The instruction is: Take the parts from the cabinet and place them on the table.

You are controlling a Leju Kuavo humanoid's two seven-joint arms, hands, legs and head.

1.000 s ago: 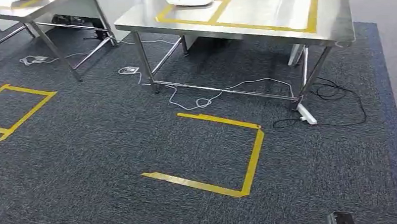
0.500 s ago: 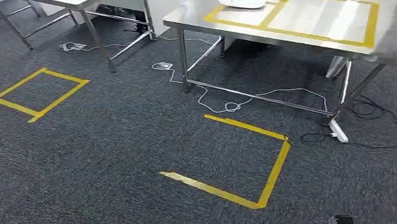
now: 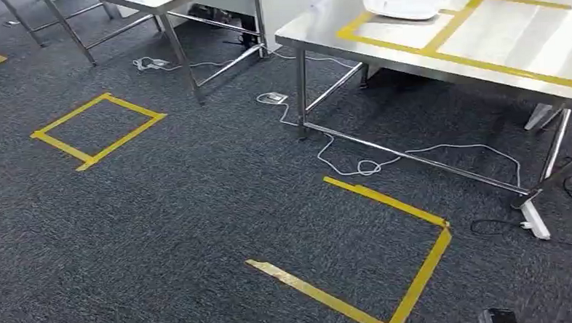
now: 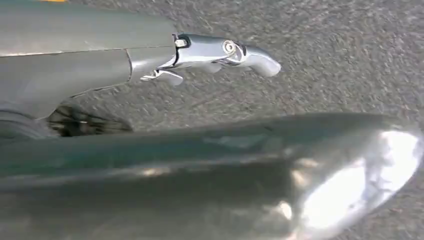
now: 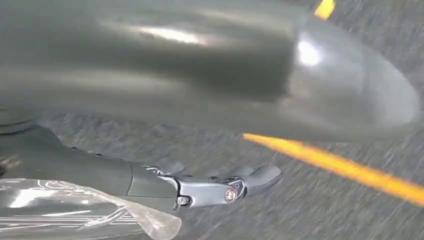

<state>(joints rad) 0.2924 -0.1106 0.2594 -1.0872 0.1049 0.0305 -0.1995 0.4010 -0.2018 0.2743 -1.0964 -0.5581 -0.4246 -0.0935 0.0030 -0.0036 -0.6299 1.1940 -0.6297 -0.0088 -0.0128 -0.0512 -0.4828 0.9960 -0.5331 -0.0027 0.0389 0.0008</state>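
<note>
My right hand [image 5: 150,185] grips a clear bag [image 5: 75,212]; left hand [image 4: 200,55] empty, fingers apart. Steel bench [image 3: 482,58] ahead carries a white part [image 3: 405,5].

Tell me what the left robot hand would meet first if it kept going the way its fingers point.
Probably the dark grey carpet: the left robot hand hangs above it with nothing visible between, though depth is unclear.

Floor and furniture count: two steel tables [image 3: 314,31], one white tray [image 3: 404,5] on the nearer table, one full yellow tape square and a cut-off corner of another on the carpet plus a third open-sided one [image 3: 389,259], one white power strip [image 3: 535,220], one clear plastic bag [image 5: 75,212].
</note>
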